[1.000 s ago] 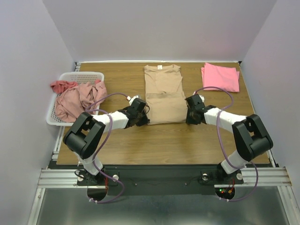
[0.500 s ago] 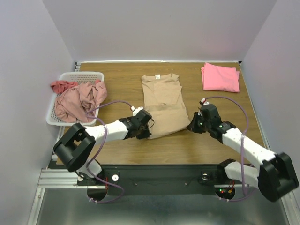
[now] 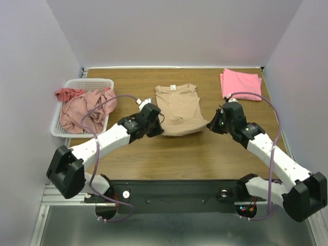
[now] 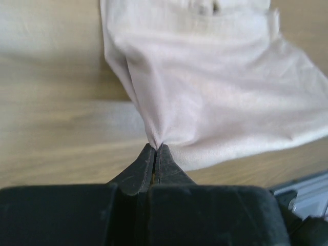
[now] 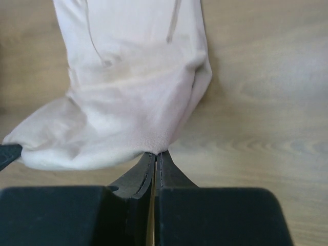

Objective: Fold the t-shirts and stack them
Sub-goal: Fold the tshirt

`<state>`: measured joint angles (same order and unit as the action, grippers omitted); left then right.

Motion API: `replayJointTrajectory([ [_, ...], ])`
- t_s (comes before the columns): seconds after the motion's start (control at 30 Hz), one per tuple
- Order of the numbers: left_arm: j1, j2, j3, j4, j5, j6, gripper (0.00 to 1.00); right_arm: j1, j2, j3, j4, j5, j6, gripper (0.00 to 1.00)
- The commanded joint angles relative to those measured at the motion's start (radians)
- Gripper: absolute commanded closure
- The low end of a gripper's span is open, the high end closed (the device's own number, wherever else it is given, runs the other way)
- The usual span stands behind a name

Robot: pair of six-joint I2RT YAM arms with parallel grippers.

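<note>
Left wrist: left end effector (image 4: 155,148) pinches tan t-shirt (image 4: 215,87); right end effector (image 5: 155,154) likewise; top external adds pink t-shirt (image 3: 241,85).

The tan t-shirt (image 3: 177,108) no longer lies stretched out flat: its collar end sits nearer the arms than a second ago, and its near hem is lifted and held between the two grippers, so it covers a shorter stretch of the counter (image 3: 179,154). The right gripper (image 3: 210,125), whose jaws stood slightly apart a second ago, is now pinched on the shirt's near right corner. After dipping toward the near edge half a second ago, it and the left gripper (image 3: 158,128) are farther back again, and both arms are unfolded, elbows swung outward and low.
</note>
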<state>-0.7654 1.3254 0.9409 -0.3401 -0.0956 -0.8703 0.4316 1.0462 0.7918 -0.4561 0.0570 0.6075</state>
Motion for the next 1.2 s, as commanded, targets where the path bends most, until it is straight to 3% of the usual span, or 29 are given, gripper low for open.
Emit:
replayJointTrajectory([
  [0.0, 0.096, 0.081, 0.150, -0.037, -0.018, 0.091, 1.00, -0.004, 0.079, 0.156, 0.023, 0.154, 0.009, 1.00],
  [0.27, 0.198, 0.311, 0.513, -0.131, -0.038, 0.221, 1.00, -0.060, 0.360, 0.464, 0.030, 0.176, -0.057, 1.00],
  [0.57, 0.296, 0.532, 0.806, -0.172, -0.016, 0.315, 1.00, -0.177, 0.600, 0.670, 0.088, -0.003, -0.126, 1.00],
  [0.8, 0.374, 0.685, 0.981, -0.178, 0.048, 0.347, 1.00, -0.218, 0.808, 0.843, 0.102, -0.101, -0.158, 1.00],
  [1.17, 0.417, 0.897, 1.168, -0.152, 0.089, 0.378, 1.00, -0.240, 1.083, 1.057, 0.103, -0.100, -0.155, 1.00],
])
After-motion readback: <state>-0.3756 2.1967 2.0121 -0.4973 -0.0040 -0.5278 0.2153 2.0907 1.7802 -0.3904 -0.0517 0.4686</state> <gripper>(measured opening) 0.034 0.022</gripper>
